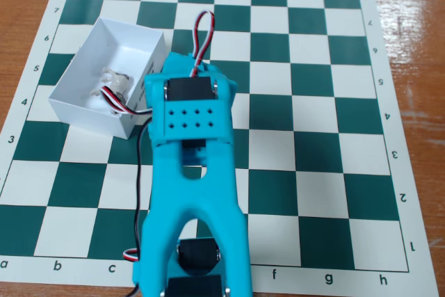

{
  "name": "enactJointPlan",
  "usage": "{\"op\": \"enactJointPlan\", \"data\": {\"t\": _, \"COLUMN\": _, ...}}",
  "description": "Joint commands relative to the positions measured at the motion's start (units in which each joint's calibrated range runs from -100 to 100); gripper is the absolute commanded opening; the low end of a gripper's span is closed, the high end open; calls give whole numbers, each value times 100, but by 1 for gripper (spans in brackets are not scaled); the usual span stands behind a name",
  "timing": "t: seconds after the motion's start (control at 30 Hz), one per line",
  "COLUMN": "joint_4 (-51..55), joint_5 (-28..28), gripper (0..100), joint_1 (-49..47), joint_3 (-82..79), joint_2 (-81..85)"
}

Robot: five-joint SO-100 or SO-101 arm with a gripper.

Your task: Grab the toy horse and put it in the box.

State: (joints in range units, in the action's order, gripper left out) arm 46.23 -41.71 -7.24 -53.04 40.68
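White cardboard: the box [76, 106] stands on the upper left part of the chessboard [313, 137].
Toy horse [111, 83]: it lies inside the box, partly behind the arm's cables [128, 106].
Arm [191, 193]: turquoise, it rises from the bottom edge, beside the box.
Jaws: hidden under the arm, so I cannot tell their state.

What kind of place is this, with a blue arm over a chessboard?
Probably a hobbyist's or student's robot test bench, not a games room. A 3D-printed-looking turquoise robot arm with loose servo wires stands on a paper chessboard mat laid over a wooden table, and a white box holds a toy horse.
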Motion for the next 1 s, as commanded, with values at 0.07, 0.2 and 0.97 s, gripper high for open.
{"op": "enactJointPlan", "data": {"t": 0.07, "joint_4": 343, "joint_5": 12, "gripper": 0, "joint_1": 503, "joint_3": -718, "joint_2": 1224}}
{"op": "enactJointPlan", "data": {"t": 0.2, "joint_4": 551, "joint_5": 12, "gripper": 0, "joint_1": 710, "joint_3": -1419, "joint_2": 2118}}
{"op": "enactJointPlan", "data": {"t": 0.97, "joint_4": 3043, "joint_5": -7, "gripper": 0, "joint_1": 967, "joint_3": -3768, "joint_2": 5914}}
